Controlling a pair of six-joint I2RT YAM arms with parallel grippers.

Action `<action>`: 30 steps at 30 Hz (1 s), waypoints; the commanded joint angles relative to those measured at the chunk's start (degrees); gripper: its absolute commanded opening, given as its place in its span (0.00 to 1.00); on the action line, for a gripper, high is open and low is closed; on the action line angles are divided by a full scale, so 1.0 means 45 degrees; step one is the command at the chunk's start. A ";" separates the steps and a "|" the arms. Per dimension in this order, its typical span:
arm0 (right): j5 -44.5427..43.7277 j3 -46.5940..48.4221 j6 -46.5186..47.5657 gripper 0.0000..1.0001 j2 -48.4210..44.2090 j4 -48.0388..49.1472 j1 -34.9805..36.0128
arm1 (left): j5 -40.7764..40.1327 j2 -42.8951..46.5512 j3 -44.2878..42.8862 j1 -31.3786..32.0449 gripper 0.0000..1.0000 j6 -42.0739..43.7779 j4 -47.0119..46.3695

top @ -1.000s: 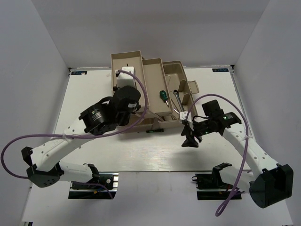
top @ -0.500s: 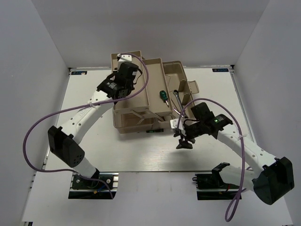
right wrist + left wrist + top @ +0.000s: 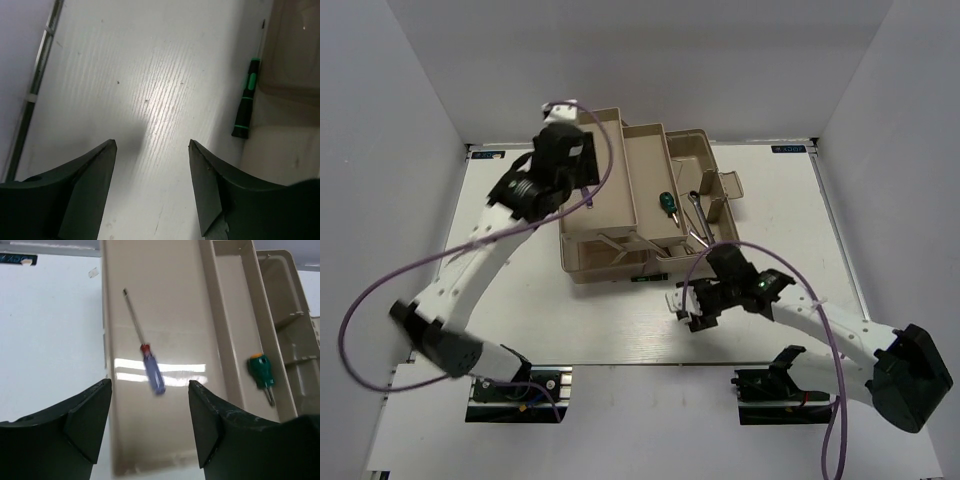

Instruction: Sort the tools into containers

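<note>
My left gripper (image 3: 572,168) (image 3: 150,425) hangs open above the toolbox's left beige tray (image 3: 185,315) with nothing between its fingers. Below it in that tray lies a blue-handled precision screwdriver (image 3: 150,367), blurred. A stubby green-handled screwdriver (image 3: 261,371) (image 3: 667,205) rests in the middle tray (image 3: 645,165). Silver wrenches (image 3: 698,222) lie in the right tray. My right gripper (image 3: 687,307) (image 3: 152,185) is open over the bare table in front of the toolbox. A thin black-and-green precision screwdriver (image 3: 246,107) (image 3: 644,279) lies on the table along the toolbox's front wall, to the right of my fingers in the wrist view.
The toolbox (image 3: 610,255) stands at the back middle of the white table (image 3: 790,200), its trays fanned open. A purple cable (image 3: 380,300) loops off each arm. White walls close in on the left and right. A metal strip (image 3: 42,65) edges the table.
My left arm stretched out over the left tray and its gripper opened, letting the blue screwdriver go into the tray. My right gripper, still open, moved left and nearer along the toolbox front.
</note>
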State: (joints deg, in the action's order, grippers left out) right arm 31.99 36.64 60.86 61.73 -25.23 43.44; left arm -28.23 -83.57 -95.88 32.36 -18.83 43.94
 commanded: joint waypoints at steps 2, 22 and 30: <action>-0.1930 -0.0565 0.0851 0.66 0.0846 0.3438 0.1047 | 0.0082 0.4243 0.1946 -0.0062 0.73 -0.0989 0.1443; -0.5428 0.0353 0.0752 0.40 0.4053 0.7052 0.2280 | 0.0082 0.7770 0.4528 -0.0062 0.73 -0.2612 0.3068; -0.6053 0.0236 0.1065 0.38 0.4913 0.8322 0.2417 | 0.0082 0.7888 0.4644 -0.0062 0.73 -0.2730 0.3067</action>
State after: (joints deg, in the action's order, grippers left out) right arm 6.33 36.73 64.40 82.78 7.55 53.80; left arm -28.01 -49.01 -75.44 32.36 -30.33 57.63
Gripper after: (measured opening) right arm 0.376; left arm 0.730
